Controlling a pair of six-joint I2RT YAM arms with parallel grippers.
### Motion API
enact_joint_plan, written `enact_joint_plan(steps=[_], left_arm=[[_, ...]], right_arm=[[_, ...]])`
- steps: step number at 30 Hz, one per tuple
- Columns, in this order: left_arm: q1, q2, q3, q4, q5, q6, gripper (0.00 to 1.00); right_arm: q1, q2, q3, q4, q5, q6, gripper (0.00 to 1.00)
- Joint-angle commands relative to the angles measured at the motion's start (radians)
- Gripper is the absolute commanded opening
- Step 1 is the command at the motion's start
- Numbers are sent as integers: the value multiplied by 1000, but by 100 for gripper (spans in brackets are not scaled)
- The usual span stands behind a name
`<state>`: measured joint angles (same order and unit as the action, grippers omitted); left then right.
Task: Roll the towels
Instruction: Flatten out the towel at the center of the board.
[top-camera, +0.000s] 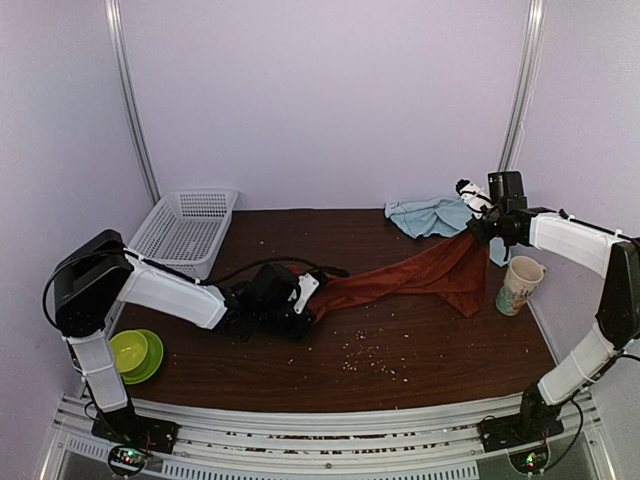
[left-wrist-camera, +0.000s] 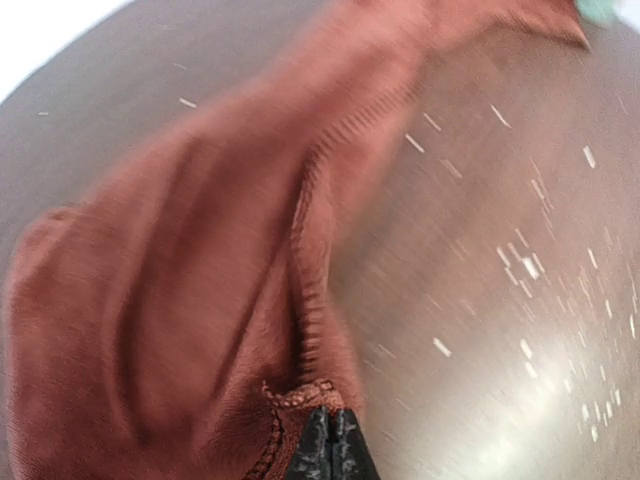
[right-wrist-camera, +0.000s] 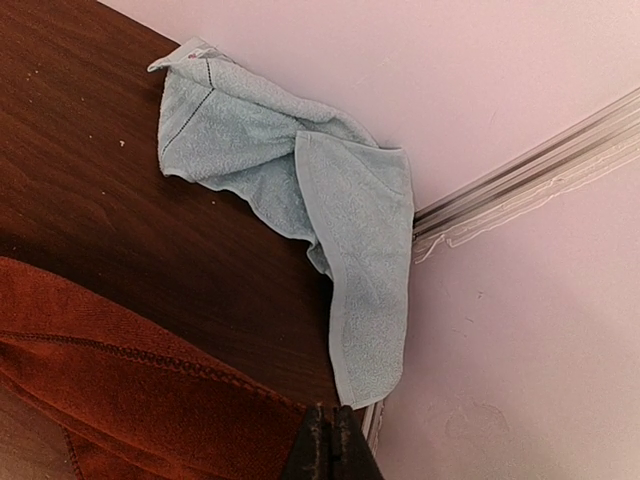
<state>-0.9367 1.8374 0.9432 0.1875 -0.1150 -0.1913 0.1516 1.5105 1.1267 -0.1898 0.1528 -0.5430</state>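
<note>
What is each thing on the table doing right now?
left end effector: shut on the red towel.
right end effector: shut on the red towel.
red towel: unrolled, stretched between both end effectors.
blue towel: crumpled in the far corner, untouched.
basket: empty.
cup: upright.
green bowl: upright.

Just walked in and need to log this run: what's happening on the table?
Both arms hold the rust-red towel: the left gripper is shut on one end, low near the middle of the table, the right gripper on the other, raised at far right. It stretches between them, unrolled. The light-blue towel lies crumpled in the far right corner, untouched.
</note>
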Motion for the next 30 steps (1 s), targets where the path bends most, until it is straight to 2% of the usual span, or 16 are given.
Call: enact_joint_plan(steps=[1,2,7,9,15,20,24,27,30], left_arm=[[-46,-23,-64,65,-59,25,2],[-54,-37,-79,73,-56,21,6],[-84,-114,-134,77,-43,18,40],[-85,-147,-149,70,-46,25,51],[-85,-219,-155,30,-65,90,74],[-64,-168,-71,-68,-32,159,79],[33,-142,-29,-103,133,185,79],[122,-158,-34,-79,317,175,77],[180,-147,-33,-55,433,160,77]], right_arm=[[3,-9,-3,-7,-11,6,0],[4,-9,-4,-8,-13,5,0],[5,-9,0,-16,-19,5,0],[3,-12,1,-18,-25,5,0],[5,-11,8,-25,-31,5,0],[6,-17,6,-32,-36,1,0],[6,-21,4,-39,-45,-2,0],[9,-24,4,-44,-50,-2,0],[11,-28,4,-45,-52,-2,0]])
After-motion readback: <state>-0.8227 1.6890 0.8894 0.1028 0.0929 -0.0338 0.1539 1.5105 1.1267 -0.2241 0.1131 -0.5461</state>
